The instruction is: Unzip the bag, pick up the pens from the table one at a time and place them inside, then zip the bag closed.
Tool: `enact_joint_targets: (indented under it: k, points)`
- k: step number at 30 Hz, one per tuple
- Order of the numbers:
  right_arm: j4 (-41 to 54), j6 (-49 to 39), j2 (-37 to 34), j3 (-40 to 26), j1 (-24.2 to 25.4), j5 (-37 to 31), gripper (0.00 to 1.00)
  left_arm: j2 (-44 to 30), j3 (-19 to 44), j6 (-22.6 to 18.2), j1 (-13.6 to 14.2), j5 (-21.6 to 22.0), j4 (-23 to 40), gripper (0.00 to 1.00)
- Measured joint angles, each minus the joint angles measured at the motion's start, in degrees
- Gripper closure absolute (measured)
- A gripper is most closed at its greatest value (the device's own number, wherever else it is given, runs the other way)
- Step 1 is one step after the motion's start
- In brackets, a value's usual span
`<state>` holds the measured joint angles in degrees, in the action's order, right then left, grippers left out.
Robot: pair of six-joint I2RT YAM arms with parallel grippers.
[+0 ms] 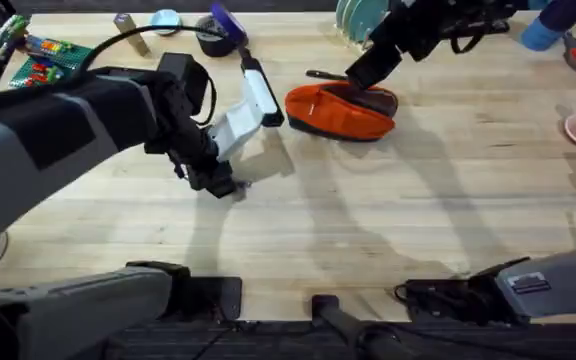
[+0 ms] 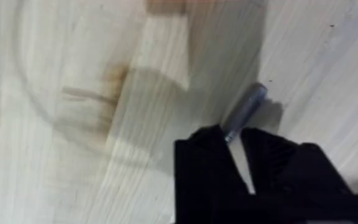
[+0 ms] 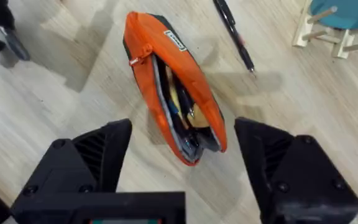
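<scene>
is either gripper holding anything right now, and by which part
The left gripper has the silvery-grey pen between its fingertips at one end, on the table. The right gripper holds nothing, open above the bag.

From where I sat, the bench [image 1: 388, 230] was evenly and brightly lit from above, with soft grey shadows of both arms spreading toward me across the wood. The left arm [image 1: 58, 125], close under the overhead camera, showed large and blurred. The left wrist view was washed out and soft; the grey pen [image 2: 246, 111] and the black fingers [image 2: 207, 168] lacked sharp edges. The right wrist view was clearer, the orange bag [image 3: 173, 93] crisp, its shadow faint beside it.
</scene>
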<state>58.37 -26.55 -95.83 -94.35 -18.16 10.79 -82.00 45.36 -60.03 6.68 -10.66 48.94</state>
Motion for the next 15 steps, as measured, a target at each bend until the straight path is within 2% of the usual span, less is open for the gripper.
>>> enact_joint_targets:
  k: [4,9,15]
  points:
    - [0.0,0.0,0.0,0.0,0.0,0.0,0.004,0.0,0.0,0.3,0.3,-0.8,0.5,0.952]
    - [0.0,0.0,0.0,0.0,0.0,0.0,0.006,0.0,0.0,0.5,0.3,-1.0,0.3,0.957]
    - [0.0,0.0,0.0,0.0,0.0,0.0,0.005,0.0,0.0,3.0,0.3,-1.1,-0.4,0.957]
